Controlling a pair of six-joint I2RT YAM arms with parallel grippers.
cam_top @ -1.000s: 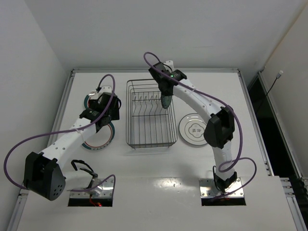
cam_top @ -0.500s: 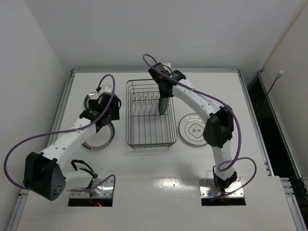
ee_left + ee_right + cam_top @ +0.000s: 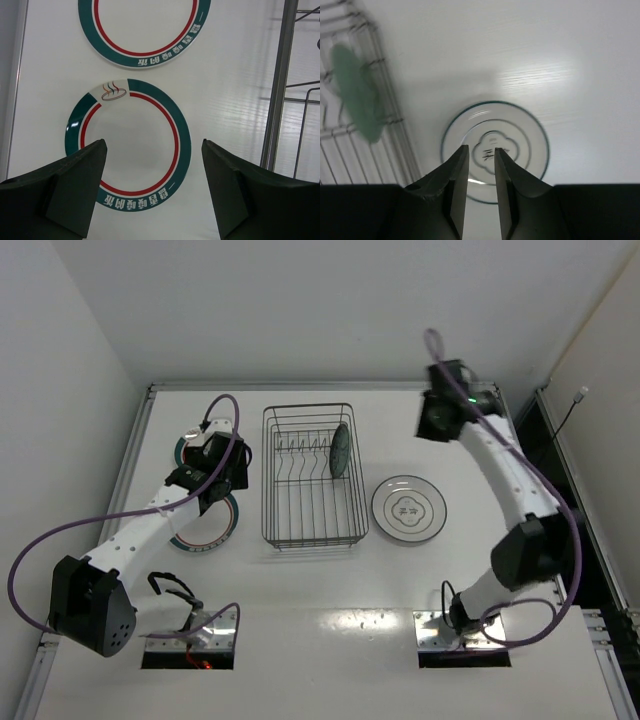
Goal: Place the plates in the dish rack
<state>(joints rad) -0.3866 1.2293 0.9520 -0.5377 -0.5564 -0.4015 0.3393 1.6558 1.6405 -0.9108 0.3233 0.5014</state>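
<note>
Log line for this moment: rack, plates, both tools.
rack: one plate upright inside | white plate: table, right of rack | left tool: open over banded plate | right tool: slightly open, empty

The dark wire dish rack (image 3: 312,510) sits mid-table with one plate (image 3: 340,449) in it, standing on edge among the prongs near the far right corner and looking greenish from above. A white plate (image 3: 408,508) with a thin dark rim and centre mark lies flat just right of the rack. Left of the rack, a teal-and-red banded plate (image 3: 127,145) and a second banded plate (image 3: 145,30) lie flat, close together but not touching.
</note>
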